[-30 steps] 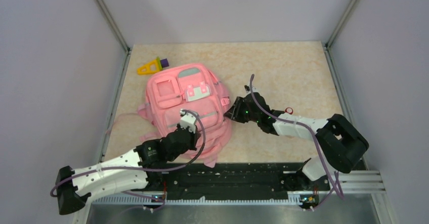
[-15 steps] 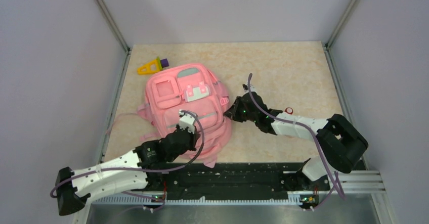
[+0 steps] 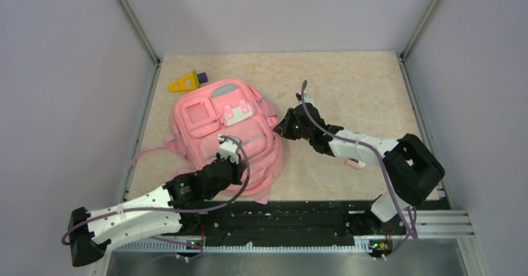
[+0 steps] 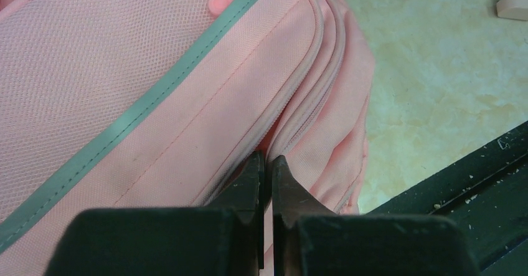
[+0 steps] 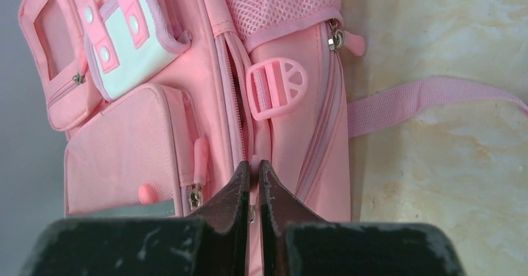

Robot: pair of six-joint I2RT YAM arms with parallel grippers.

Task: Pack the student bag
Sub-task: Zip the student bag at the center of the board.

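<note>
The bag (image 3: 215,129) lies flat on the left half of the bench (image 3: 348,89), front pockets up, with its top toward the far side and its bottom just short of the near edge. A thin pink strap (image 3: 144,152) trails off its left side onto the bench.

The left end effector (image 4: 266,164) sits low on the near part of the bag, just below the grey-green stripe (image 4: 149,104). Its fingers are closed to a sliver at the seam beside a zip line, and pink cloth shows in the slit between them, so it appears to pinch the fabric.

The right end effector (image 5: 251,165) is at the bag's right side, below the pink buckle (image 5: 276,87). Its fingers are all but together on a zip pull (image 5: 260,144), with a bit of metal visible in the narrow gap.

A yellow triangle (image 3: 182,83) and a purple block (image 3: 201,76) lie at the far left, just beyond the bag's top corner. A small white item (image 3: 356,163) lies on the bench right of the bag, under the right arm
</note>
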